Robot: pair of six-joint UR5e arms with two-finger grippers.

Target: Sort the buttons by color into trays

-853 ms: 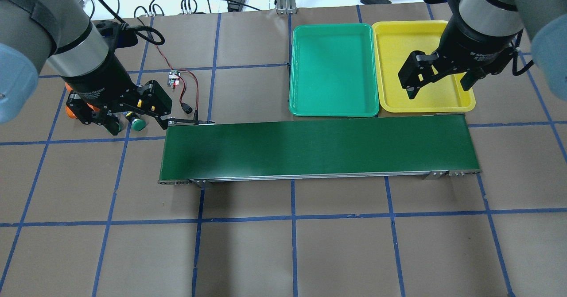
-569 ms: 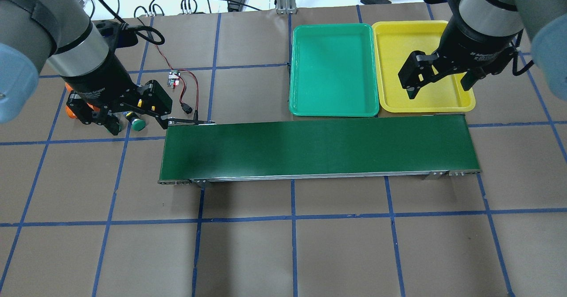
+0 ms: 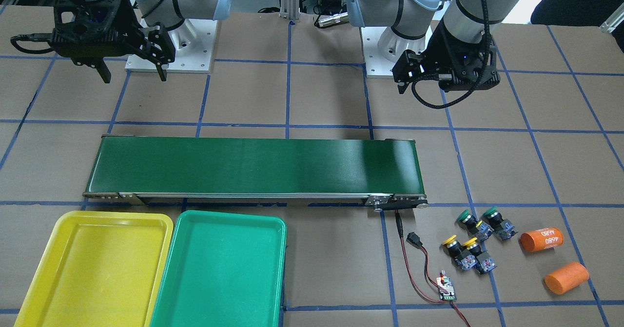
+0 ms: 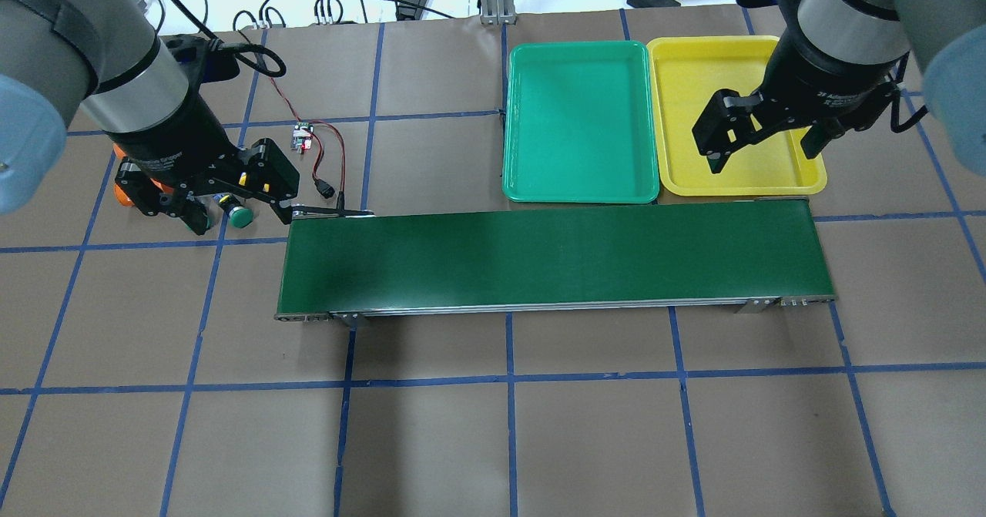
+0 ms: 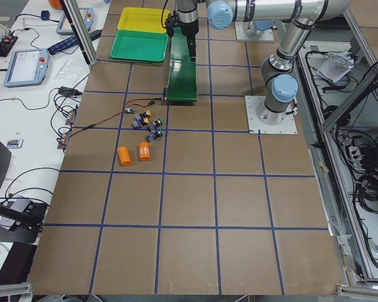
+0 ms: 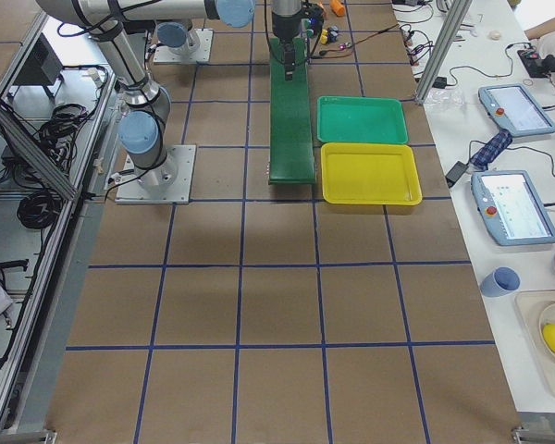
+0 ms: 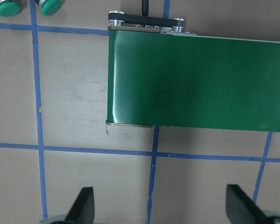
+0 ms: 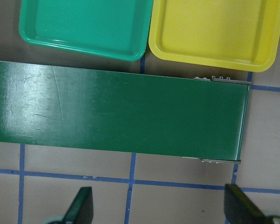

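Observation:
Four buttons lie in a cluster on the table past the belt's left end: two green (image 3: 465,215) (image 3: 490,213) and two yellow (image 3: 449,240) (image 3: 470,242). My left gripper (image 4: 245,219) is open and empty, held high above the table by that belt end; its wrist view shows both fingers (image 7: 84,205) spread and two green caps (image 7: 9,7) at the top edge. My right gripper (image 4: 762,152) is open and empty, held high near the belt's right end. The green tray (image 4: 579,120) and the yellow tray (image 4: 693,78) lie empty side by side beyond the belt.
A long dark-green conveyor belt (image 4: 551,259) runs across the middle of the table. Two orange cylinders (image 3: 541,239) (image 3: 565,277) lie beside the buttons. A small circuit board (image 3: 446,289) with red-black wires lies near the belt's left end.

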